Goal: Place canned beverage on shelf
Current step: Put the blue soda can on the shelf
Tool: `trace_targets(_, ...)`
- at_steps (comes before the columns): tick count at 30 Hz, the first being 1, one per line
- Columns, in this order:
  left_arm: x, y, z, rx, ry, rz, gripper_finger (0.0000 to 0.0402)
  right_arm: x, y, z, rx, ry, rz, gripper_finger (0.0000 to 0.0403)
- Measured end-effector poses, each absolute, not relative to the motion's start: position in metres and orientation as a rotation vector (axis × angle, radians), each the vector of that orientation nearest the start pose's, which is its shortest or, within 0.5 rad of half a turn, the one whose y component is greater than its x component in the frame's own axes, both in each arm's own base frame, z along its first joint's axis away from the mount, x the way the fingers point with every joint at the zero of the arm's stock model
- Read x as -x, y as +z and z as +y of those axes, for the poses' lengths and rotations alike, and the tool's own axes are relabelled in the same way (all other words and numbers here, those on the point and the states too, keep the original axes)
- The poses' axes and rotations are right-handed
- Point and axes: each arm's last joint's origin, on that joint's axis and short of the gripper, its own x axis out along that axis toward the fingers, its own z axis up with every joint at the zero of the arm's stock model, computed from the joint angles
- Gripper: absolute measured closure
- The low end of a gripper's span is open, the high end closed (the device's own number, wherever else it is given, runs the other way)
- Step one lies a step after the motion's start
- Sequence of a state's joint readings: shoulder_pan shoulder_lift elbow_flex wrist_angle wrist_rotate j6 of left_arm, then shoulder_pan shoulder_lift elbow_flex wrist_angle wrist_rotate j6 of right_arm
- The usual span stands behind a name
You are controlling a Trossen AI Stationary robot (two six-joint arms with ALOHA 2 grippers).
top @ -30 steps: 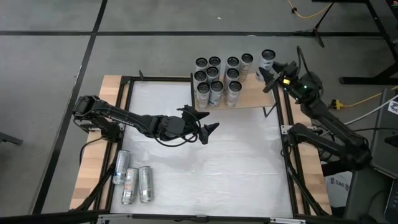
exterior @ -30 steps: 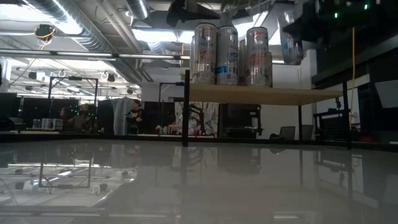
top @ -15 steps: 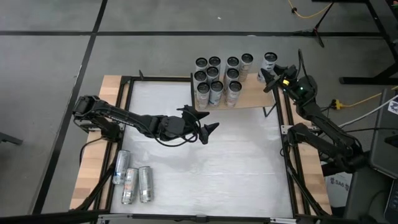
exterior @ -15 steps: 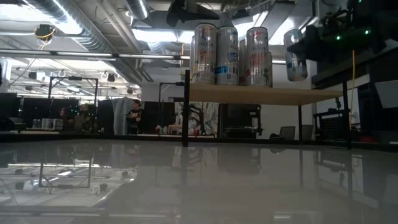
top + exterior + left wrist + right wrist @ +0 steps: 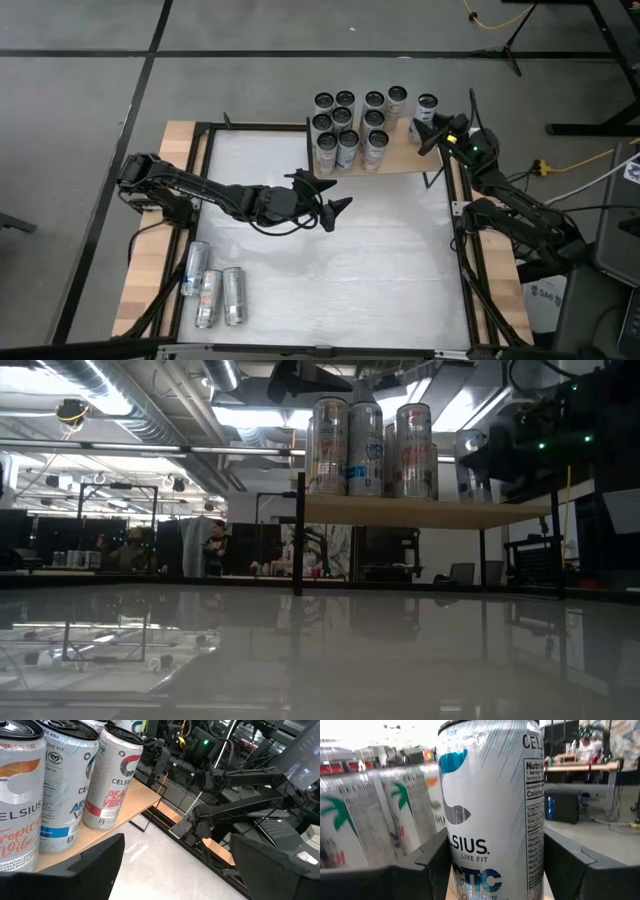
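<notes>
The shelf [image 5: 395, 155], a pale wooden board on black posts, stands at the table's far right and carries several upright cans [image 5: 347, 125], also seen in the low view [image 5: 365, 448]. My right gripper [image 5: 432, 118] is shut on one more canned beverage [image 5: 427, 103] over the shelf's right end, next to the others. In the low view this can [image 5: 472, 463] has its base about level with the board [image 5: 430, 512]; whether it rests there I cannot tell. My left gripper [image 5: 328, 196] hovers open and empty over the table by the shelf's near left corner. My right gripper pinches the can's two opposite sides [image 5: 457, 855] between its fingers [image 5: 432, 865]. The fingers lie level and come from the table's right side. The can stands upright in the hold, its top up, at the shelf's right end [image 5: 500, 510].
Three more cans [image 5: 215, 290] lie on their sides near the table's left near corner. The standing cans fill the shelf's left and middle parts. Black frame rails [image 5: 460, 250] run along the table's edges. People and desks show in the room beyond [image 5: 215, 550].
My right gripper has come down with the can, from above the row of cans to the shelf board's level, and drawn slightly toward the other cans. The can has stayed upright. My left arm has kept still.
</notes>
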State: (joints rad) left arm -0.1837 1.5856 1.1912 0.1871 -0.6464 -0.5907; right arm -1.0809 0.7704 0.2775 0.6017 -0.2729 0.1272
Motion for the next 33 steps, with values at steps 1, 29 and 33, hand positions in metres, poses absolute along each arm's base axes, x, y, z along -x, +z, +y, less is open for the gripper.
trace_targets(1,-0.359,0.31,-0.049,0.494,0.502,0.05,0.0046,-0.087,0.233,-0.146,-0.054,-0.8,-0.132,0.0165)
trace_targets(29,-0.359,0.31,-0.049,0.494,0.502,0.05,0.0046,-0.085,0.217,-0.143,-0.073,-0.793,-0.112,0.0102)
trace_targets(33,-0.359,0.31,-0.049,0.494,0.502,0.05,0.0046,-0.085,0.216,-0.142,-0.076,-0.793,-0.109,0.0092)
